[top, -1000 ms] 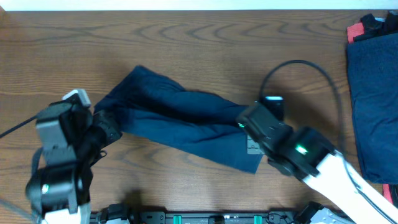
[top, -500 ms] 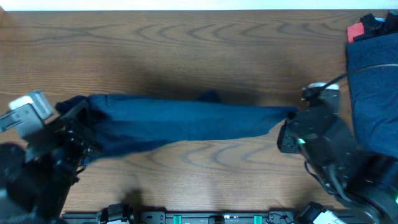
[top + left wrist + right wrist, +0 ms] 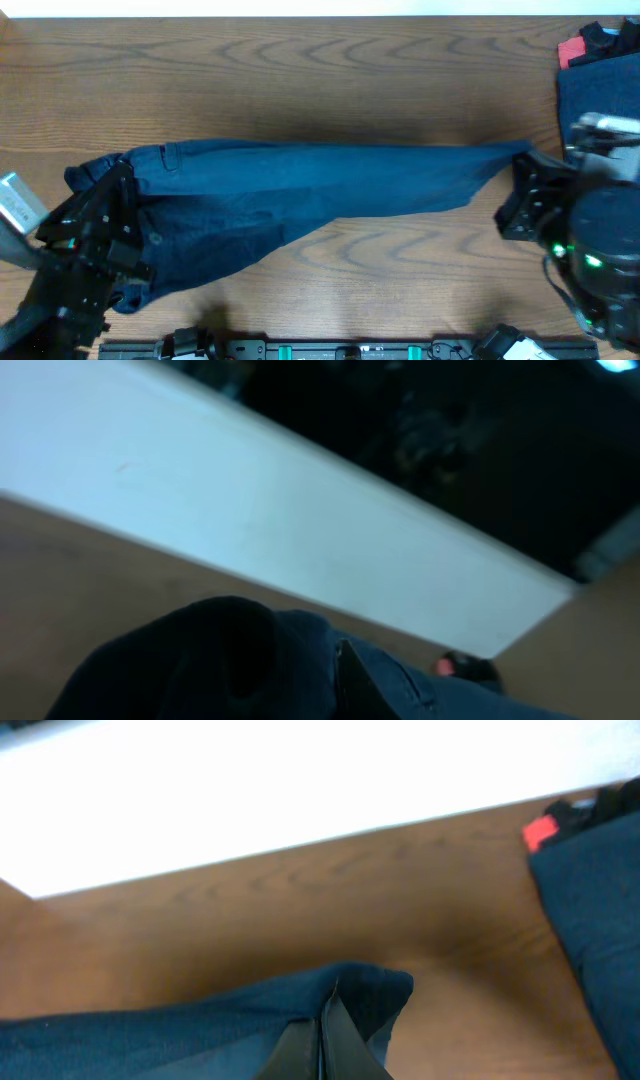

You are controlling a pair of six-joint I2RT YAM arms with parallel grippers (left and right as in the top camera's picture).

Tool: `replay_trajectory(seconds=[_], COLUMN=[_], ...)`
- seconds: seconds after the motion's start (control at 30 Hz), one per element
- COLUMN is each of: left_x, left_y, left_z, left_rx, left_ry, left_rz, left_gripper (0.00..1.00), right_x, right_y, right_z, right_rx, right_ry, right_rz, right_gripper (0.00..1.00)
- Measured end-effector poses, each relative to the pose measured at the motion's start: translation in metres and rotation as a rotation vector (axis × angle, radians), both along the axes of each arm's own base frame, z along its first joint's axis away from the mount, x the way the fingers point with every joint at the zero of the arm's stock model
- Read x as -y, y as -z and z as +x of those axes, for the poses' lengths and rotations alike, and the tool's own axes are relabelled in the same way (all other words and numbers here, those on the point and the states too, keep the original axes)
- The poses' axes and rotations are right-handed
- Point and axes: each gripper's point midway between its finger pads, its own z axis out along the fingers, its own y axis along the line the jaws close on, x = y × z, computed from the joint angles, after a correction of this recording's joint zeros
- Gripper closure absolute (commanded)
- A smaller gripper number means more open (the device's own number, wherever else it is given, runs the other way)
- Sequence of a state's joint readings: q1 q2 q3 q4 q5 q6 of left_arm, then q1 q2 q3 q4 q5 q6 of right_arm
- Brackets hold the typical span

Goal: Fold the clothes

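Cloth first: navy garment (image 3: pixel 300 185) is pulled out long, running parallel to the near edge of the desk (image 3: pixel 320 80), approx midway btw near & far edges, spanning almost from left edge to right edge. Wide, bunched end sits by the left edge, w/ a lower flap sagging toward the near-left corner; the narrow end tapers toward the right edge. Soft shadow on the wood along its far side. Left gripper (image 3: pixel 105 215) is at the wide end near the left edge, jaws closed w/ cloth bunched around them; in the left wrist view the gripper (image 3: pixel 345 660) is mostly buried in dark folds, so only one dark finger (image 3: pixel 352 685) shows. Right gripper (image 3: pixel 522 180) is near the right edge, pinched tight on the narrow tip; the right wrist view shows the gripper (image 3: pixel 325 1005) w/ fingers pressed together & the hem folded over them. Navy stack (image 3: pixel 595 100) of cloth lies along the right edge, apart from the held piece, w/ a red item (image 3: pixel 572 50) just beside it at the far-right corner
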State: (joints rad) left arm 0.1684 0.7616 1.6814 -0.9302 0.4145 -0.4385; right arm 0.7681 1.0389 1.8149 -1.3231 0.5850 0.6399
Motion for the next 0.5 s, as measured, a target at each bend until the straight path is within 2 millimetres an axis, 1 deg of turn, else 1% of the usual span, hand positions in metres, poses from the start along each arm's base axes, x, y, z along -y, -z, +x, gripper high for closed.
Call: replay_trajectory(seconds=[0.1, 0.2, 0.4, 0.5], left_x=[0.008, 0.016, 0.025, 0.028], left_y=[-0.018, -0.035, -0.067, -0.080], left_z=[-0.009, -0.020, -0.039, -0.045], left_rx=[0.059, 0.114, 0.221, 0.267], left_ry=[0.042, 0.080, 0.118, 0.132], left_rz=[-0.003, -0.002, -0.015, -0.034], left_gripper=[0.94, 0.94, 0.94, 0.94], right_x=[0.009, 0.017, 0.027, 0.030], right_y=[-0.019, -0.034, -0.056, -0.066], right_z=[-0.003, -0.006, -0.011, -0.013], right_rx=[0.052, 0.094, 0.159, 0.188], right_ry=[0.024, 0.043, 0.059, 0.061], right_rz=[0.019, 0.031, 0.047, 0.066], right_gripper=[0.98, 0.98, 0.99, 0.99])
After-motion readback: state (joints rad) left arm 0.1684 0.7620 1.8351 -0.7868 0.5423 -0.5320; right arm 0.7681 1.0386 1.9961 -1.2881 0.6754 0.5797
